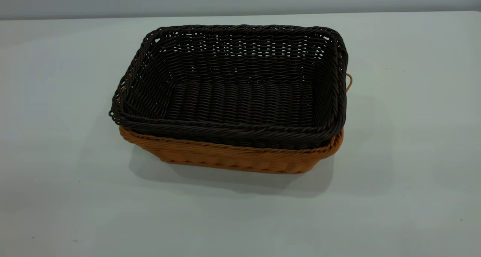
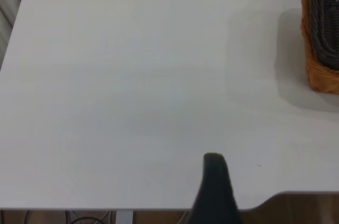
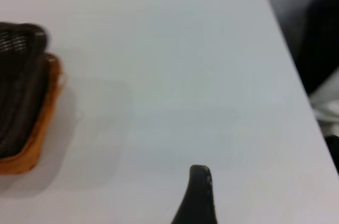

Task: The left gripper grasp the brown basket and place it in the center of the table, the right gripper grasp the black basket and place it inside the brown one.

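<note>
The black basket (image 1: 240, 88) sits nested inside the brown basket (image 1: 233, 157) at the middle of the table (image 1: 394, 197). Only the brown basket's near wall, rim and one loop handle show beneath it. No gripper appears in the exterior view. In the left wrist view my left gripper (image 2: 260, 181) is high over the table's near edge, far from the baskets (image 2: 320, 33), with one black finger (image 2: 214, 187) showing and bare table beside it. In the right wrist view my right gripper (image 3: 238, 184) hangs over bare table, away from the baskets (image 3: 24, 102), with one finger (image 3: 198, 195) showing. Both hold nothing.
The table's edge and a brown floor (image 2: 302, 208) lie under the left gripper. A dark object (image 3: 323, 38) stands beyond the table's corner in the right wrist view.
</note>
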`<action>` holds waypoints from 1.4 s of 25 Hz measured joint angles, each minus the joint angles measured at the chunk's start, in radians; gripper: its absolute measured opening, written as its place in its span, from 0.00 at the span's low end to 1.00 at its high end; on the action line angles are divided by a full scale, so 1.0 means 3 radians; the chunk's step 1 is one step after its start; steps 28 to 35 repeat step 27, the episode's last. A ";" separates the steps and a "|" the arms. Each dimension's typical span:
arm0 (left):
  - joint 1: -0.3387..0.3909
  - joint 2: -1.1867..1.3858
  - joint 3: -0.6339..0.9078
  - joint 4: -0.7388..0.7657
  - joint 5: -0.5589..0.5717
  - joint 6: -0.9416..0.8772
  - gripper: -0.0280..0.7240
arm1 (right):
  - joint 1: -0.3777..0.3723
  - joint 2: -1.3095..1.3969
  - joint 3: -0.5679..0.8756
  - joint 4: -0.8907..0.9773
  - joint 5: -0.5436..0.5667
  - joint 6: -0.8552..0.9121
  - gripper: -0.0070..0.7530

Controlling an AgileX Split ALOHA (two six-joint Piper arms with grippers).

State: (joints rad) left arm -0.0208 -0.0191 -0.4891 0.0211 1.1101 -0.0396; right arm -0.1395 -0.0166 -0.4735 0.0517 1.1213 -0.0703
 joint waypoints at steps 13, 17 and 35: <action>0.0000 0.0000 0.0000 0.0003 0.0000 0.0000 0.73 | -0.0003 0.0000 0.0000 -0.0195 -0.0004 0.0147 0.76; 0.0000 0.0000 0.0000 0.0003 0.0000 -0.0003 0.73 | -0.0003 0.0000 0.0000 -0.0172 -0.0005 0.0074 0.76; 0.0000 0.0000 0.0000 0.0003 0.0000 -0.0006 0.73 | -0.0003 0.0000 0.0000 -0.0172 -0.0008 0.0050 0.76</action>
